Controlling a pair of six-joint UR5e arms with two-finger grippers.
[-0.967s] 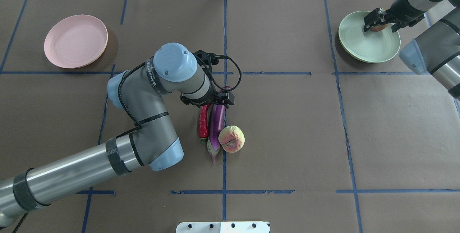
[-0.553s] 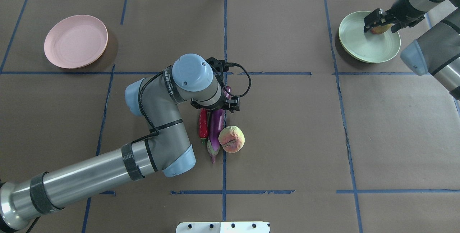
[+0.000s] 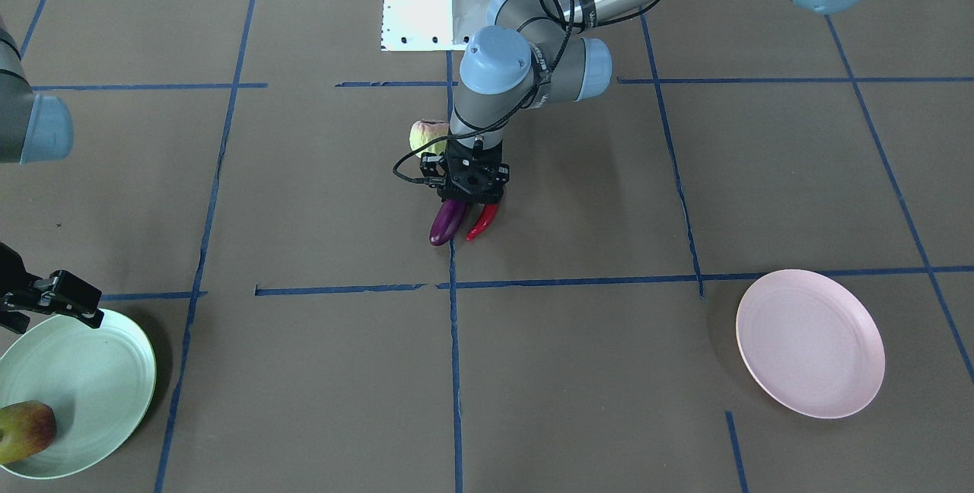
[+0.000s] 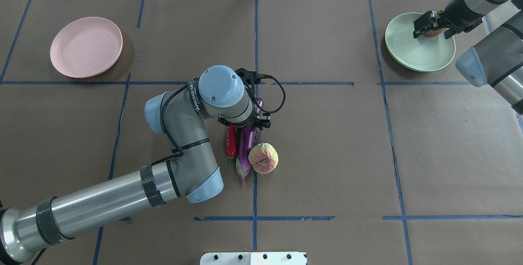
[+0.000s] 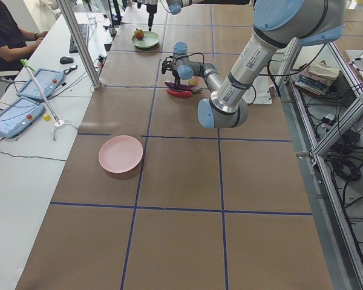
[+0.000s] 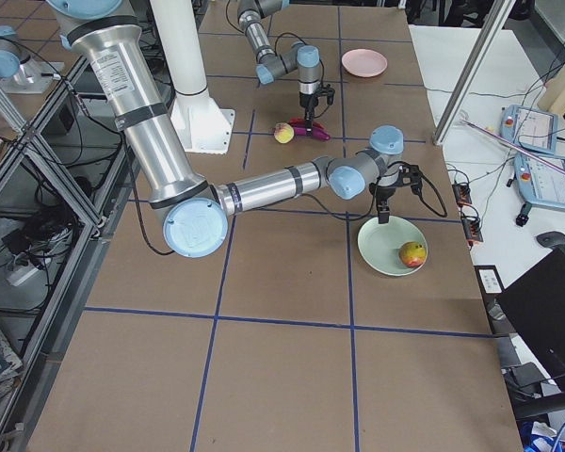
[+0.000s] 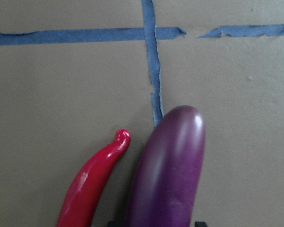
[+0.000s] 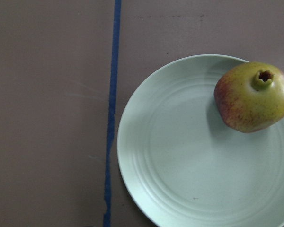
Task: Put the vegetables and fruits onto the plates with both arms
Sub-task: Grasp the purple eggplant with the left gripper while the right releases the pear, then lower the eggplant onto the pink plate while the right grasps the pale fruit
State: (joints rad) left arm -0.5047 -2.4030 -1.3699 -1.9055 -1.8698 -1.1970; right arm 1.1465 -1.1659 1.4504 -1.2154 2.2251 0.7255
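Note:
My left gripper (image 4: 245, 125) hangs low over the far end of the purple eggplant (image 4: 245, 146). Its jaws are closing on the eggplant from either side, which lies flat on the table. The red chili pepper (image 4: 231, 142) lies against the eggplant's left side. The pale peach-like fruit (image 4: 263, 158) sits at the eggplant's near right. My right gripper (image 3: 46, 303) is open and empty, raised above the mint green plate (image 3: 84, 371). The red-and-yellow fruit (image 8: 253, 97) rests on that plate near its rim. The pink plate (image 4: 86, 47) holds nothing at the far left.
The white base block (image 4: 253, 258) stands at the table's near edge. Blue tape lines (image 4: 256, 44) cross the brown table cover. Tablets and a person (image 5: 6, 36) are beyond the far edge.
My left arm has moved right and toward the near edge, down over the eggplant's far end. My right gripper has stayed open above the mint green plate.

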